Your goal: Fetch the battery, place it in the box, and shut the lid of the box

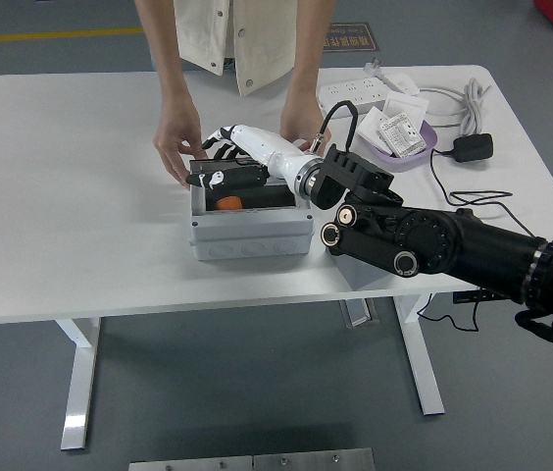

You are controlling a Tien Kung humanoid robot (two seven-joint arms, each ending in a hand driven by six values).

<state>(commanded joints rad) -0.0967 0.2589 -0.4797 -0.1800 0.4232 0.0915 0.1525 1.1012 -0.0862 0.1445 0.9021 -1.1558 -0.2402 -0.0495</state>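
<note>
The right hand (pixel 220 163) is lying across the top of the grey box (pixel 250 224) on the white tabletop (pixel 71 186), fingers bent over the partly raised lid (pixel 220 177) and gripping nothing. The orange battery (pixel 228 204) is sitting inside the box. A person's hands (pixel 176 147) are bracing the box's far side. A grey block (pixel 365 270) is resting just right of the box.

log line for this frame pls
phase: closing lid | right hand: on lid, pressing down | battery: inside box | person's hands: steadying box
</note>
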